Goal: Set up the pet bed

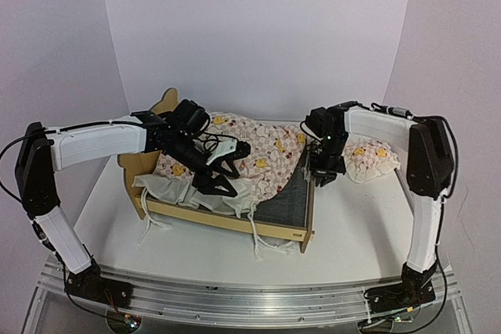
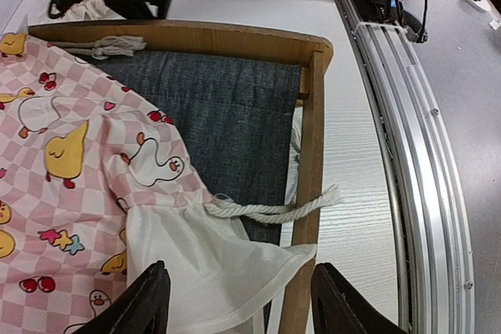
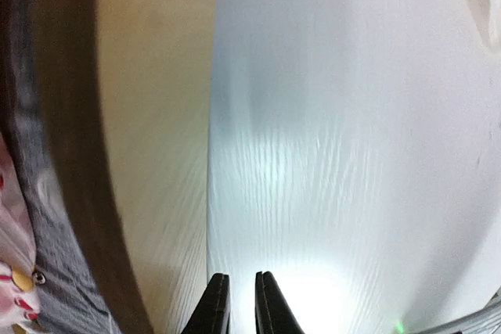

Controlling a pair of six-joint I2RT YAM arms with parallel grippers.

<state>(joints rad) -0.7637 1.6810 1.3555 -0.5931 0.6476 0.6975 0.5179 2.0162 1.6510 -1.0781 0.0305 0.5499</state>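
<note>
Black fingertips [image 2: 149, 307] of your left gripper [image 2: 244, 307] sit closest in the left wrist view. They are spread wide with nothing between them, above the cream ruffle [image 2: 203, 263] of the duck quilt [image 2: 70, 154].

You have the pet bed [image 1: 211, 218] mid-table, its long axis running left to right. Its headboard [image 1: 160, 111] faces the left arm and its footboard [image 1: 309, 213] faces the right. The quilt covers the head end and the middle. The grey base [image 2: 227, 107] shows uncovered at the near foot corner, ahead of the left gripper and toward the footboard.

Your right gripper [image 3: 241, 307] hangs just outside the footboard, over the table [image 3: 352, 154], its fingers drawn nearly together on nothing.

The loose quilt edge lies directly under your left arm, so that arm looks better placed to draw it along the bed's length toward the foot. Your right arm is nearer the footboard and the pillow [image 1: 374, 158], which lies on the table beyond the foot end, apart from the bed.
</note>
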